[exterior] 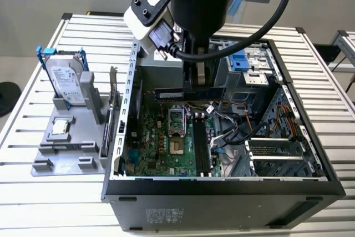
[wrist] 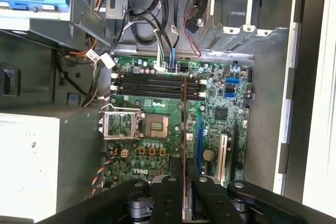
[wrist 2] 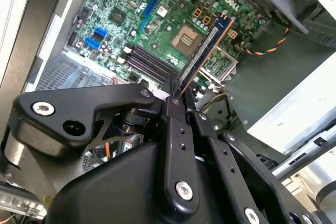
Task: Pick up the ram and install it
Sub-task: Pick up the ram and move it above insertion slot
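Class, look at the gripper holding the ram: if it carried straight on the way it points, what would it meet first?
Probably the motherboard, near the processor socket: the gripper, shut on the ram, points down at it, ram leading. Depth is unclear.

The gripper [wrist 2: 177, 93] clamps the ram [wrist 2: 207, 48] near its middle, above the motherboard [wrist 2: 131, 14], near its black memory slots [wrist 2: 149, 62].

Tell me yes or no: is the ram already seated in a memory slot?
No: in the second wrist view the fingers grip the ram in the air, apart from the empty memory slots.
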